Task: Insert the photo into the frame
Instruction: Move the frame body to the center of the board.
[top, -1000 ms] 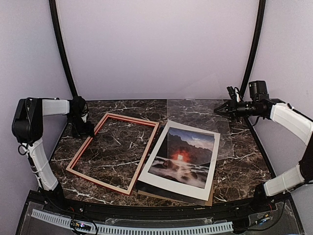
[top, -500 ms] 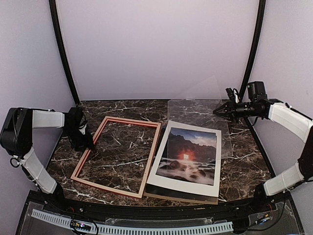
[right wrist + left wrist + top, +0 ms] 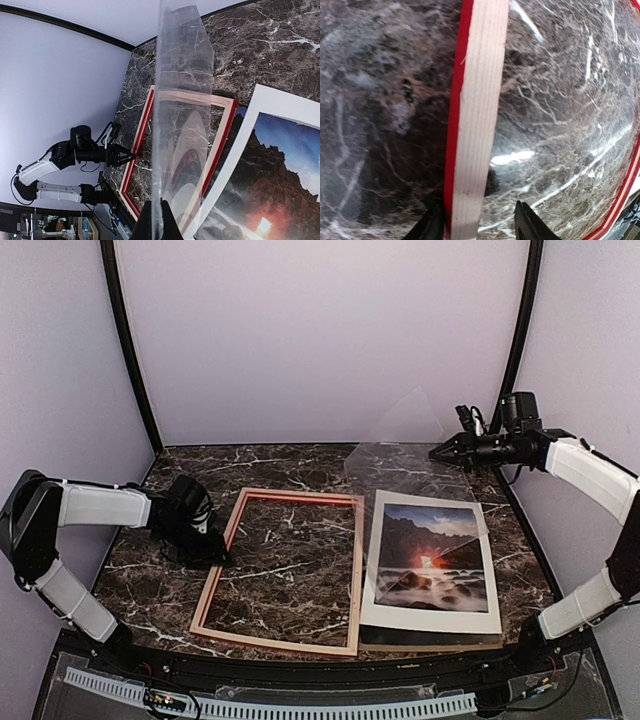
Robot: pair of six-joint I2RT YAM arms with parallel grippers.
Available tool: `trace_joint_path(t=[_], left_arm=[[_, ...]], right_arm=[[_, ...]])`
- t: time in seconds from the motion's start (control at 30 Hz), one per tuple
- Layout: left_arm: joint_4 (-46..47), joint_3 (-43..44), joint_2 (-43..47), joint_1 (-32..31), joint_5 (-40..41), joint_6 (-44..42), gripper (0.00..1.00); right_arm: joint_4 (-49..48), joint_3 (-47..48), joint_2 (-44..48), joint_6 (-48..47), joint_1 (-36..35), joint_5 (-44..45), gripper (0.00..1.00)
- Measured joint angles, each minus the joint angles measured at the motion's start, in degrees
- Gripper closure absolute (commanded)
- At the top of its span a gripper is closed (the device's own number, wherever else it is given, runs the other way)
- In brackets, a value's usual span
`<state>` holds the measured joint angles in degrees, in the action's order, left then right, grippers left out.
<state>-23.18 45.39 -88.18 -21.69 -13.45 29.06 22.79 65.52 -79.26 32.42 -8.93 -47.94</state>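
The frame [image 3: 300, 496] lies pale back up at the table's middle, with its red edge showing in the left wrist view [image 3: 477, 125]. My left gripper [image 3: 222, 558] straddles the frame's left rail. Its jaws [image 3: 479, 206] stand open: the left finger touches the red edge and the right finger stays a gap away. The photo [image 3: 432, 555], dark rocks with an orange glow, lies flat to the right of the frame under a white mat [image 3: 430, 618]. My right gripper [image 3: 437, 452] is shut on a clear sheet [image 3: 410, 455] and holds it tilted above the far right.
The clear sheet [image 3: 182, 75] stands edge-on in front of the right wrist camera and partly veils the frame [image 3: 222, 135] and the photo [image 3: 280, 165]. Black arch posts [image 3: 128, 350] rise at both back corners. The mat's left edge lies close beside the frame's right rail.
The frame slid right and turned squarer to the table edge, the left gripper travelling with it and its jaws narrowing. The photo and mat shifted right. The right gripper raised the clear sheet.
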Motion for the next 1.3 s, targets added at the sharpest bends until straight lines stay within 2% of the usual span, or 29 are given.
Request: trace_joint_path(t=[0.1,0.2,0.43,0.63,0.83,0.9,1.1,1.3], left_arm=[[0.57,-1.03,1.29,-1.57,-2.12,2.08,0.48],[0.37,-1.29,4.09,-1.77,-3.06,3.17,0.40],[-1.01,2.05,7.13,-0.46,-1.14,2.36,0.29],[-1.79,3.06,10.32,8.52,0.92,0.90,0.22],[-2.58,8.66,14.80,16.11,4.81,-1.29,0.18],[-2.73,9.68,15.50,17.31,5.88,-1.86,0.10],[-3.96,12.28,16.39,18.32,11.39,-4.79,0.02],[-3.78,12.07,16.15,18.32,11.47,-5.73,0.01]], right_arm=[[-0.09,1.73,-0.35,1.29,-1.49,0.35,1.00],[-0.15,3.67,-0.81,2.84,-3.61,1.55,1.00],[-3.13,8.90,-1.79,7.72,-11.21,6.38,1.00],[-10.19,11.58,-6.19,14.78,-22.34,10.88,1.00],[-19.32,14.43,-14.27,21.99,-32.74,16.20,1.00],[-24.50,12.76,-16.20,25.40,-35.30,18.32,1.00],[-38.36,5.11,-22.86,34.69,-40.74,22.95,1.00],[-43.52,-4.20,-25.31,39.63,-42.66,29.75,1.00]])
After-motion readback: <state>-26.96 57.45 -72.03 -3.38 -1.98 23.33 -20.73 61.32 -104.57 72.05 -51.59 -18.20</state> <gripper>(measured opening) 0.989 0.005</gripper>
